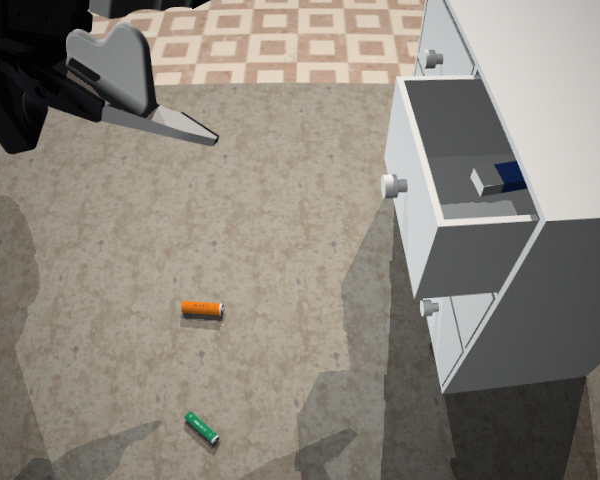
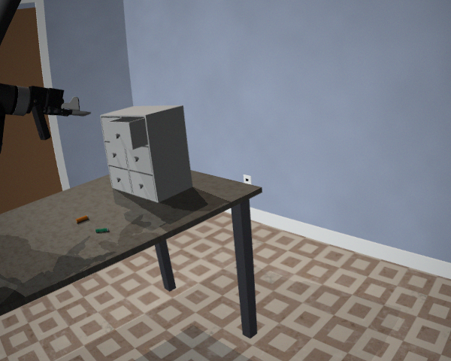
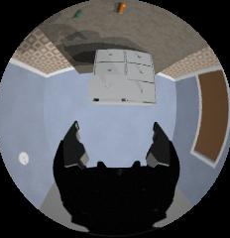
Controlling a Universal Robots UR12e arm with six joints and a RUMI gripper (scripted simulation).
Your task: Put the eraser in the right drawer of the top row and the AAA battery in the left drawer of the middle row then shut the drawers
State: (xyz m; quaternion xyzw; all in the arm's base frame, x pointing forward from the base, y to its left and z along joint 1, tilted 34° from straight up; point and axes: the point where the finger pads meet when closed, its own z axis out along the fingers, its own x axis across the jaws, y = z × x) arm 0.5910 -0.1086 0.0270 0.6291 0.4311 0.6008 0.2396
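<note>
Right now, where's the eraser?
In the top view, the eraser lies inside the pulled-out top-row right drawer, with one end hidden under the chest's top edge.

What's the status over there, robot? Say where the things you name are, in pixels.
End effector [image 1: 150, 77] [image 3: 116, 122] open, nothing held. Eraser [image 1: 503, 177] in open top-right drawer [image 1: 468, 260] [image 2: 138, 134]. Two batteries, orange [image 1: 201, 308] [image 2: 82, 219] [image 3: 122, 8] and green [image 1: 201, 427] [image 2: 101, 230] [image 3: 78, 14], on table [image 1: 269, 248] [image 2: 43, 217] [image 3: 160, 30]. Nothing blocks the drawer's front.
</note>
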